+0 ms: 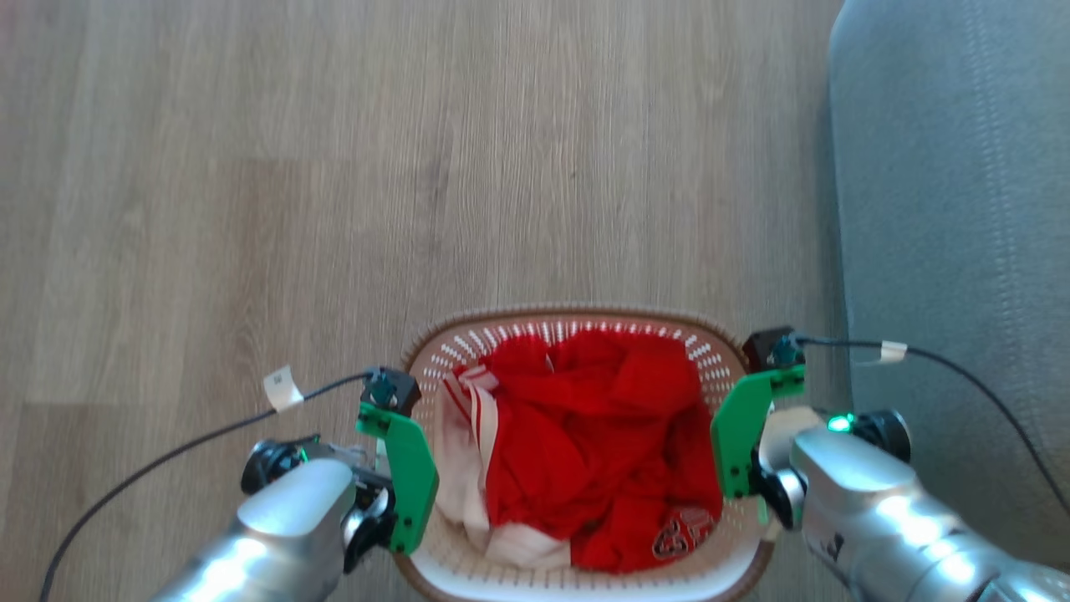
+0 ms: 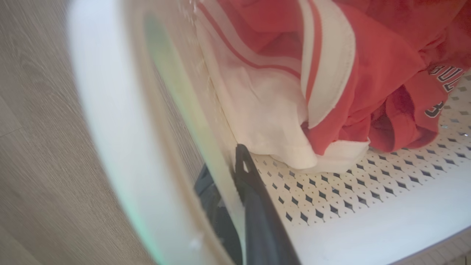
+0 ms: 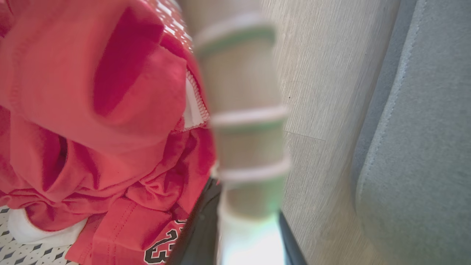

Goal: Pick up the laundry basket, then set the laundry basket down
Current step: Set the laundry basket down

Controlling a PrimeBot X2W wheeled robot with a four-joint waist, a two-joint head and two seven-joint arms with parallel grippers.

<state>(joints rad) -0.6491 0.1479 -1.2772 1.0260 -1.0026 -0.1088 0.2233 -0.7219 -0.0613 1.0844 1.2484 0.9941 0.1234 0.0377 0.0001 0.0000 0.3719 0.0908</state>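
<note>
The laundry basket (image 1: 577, 314), cream-white and perforated with a brown woven rim, sits low in the head view's centre, with red and white clothes (image 1: 593, 443) inside. My left gripper (image 1: 399, 470) clamps its left side and my right gripper (image 1: 740, 445) its right side. The left wrist view has the basket's wall (image 2: 110, 121) running between my two dark fingers (image 2: 257, 213), one inside and one outside. In the right wrist view the rim and handle (image 3: 246, 140) rise between that gripper's fingers (image 3: 191, 232). I cannot tell whether the basket rests on the floor.
A grey sofa (image 1: 953, 209) fills the right side, close to my right arm. Pale wooden floor (image 1: 334, 167) stretches ahead and to the left. A black cable (image 1: 167, 456) trails from each wrist.
</note>
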